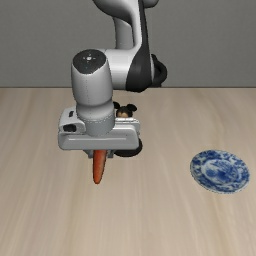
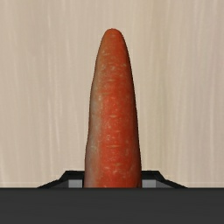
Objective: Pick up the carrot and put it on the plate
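Note:
An orange carrot [image 1: 99, 170] hangs tip-down from my gripper [image 1: 103, 153], which is shut on its thick end. In the wrist view the carrot [image 2: 114, 105] stretches away from my gripper [image 2: 112, 184] over the wooden table, with a finger against it on either side. The blue and white patterned plate [image 1: 220, 170] lies on the table well off toward the exterior view's right of the carrot, with nothing on it. Whether the carrot's tip touches the table I cannot tell.
The light wooden table [image 1: 40, 210] spreads out all around the gripper. The arm's black and white links [image 1: 135, 60] rise behind the hand. A grey wall stands at the back.

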### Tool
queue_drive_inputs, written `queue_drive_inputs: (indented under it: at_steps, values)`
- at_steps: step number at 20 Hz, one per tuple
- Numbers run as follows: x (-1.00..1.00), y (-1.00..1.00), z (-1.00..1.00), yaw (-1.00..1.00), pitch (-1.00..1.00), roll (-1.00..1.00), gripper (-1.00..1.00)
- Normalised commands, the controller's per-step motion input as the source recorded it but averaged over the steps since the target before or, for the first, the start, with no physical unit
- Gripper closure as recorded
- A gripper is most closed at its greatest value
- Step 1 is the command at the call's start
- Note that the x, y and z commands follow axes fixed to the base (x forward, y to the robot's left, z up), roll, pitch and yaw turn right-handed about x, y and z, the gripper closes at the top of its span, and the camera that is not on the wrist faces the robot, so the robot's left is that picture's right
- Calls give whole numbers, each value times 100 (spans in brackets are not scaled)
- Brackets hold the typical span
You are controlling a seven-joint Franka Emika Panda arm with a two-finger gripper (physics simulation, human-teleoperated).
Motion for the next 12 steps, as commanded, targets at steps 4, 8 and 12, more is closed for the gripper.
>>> queue_drive_inputs:
  at_steps: [4,8,12]
  values:
    - [0,100,0,0,0,0,100]
    - [0,100,0,0,0,0,100]
    - [0,100,0,0,0,0,100]
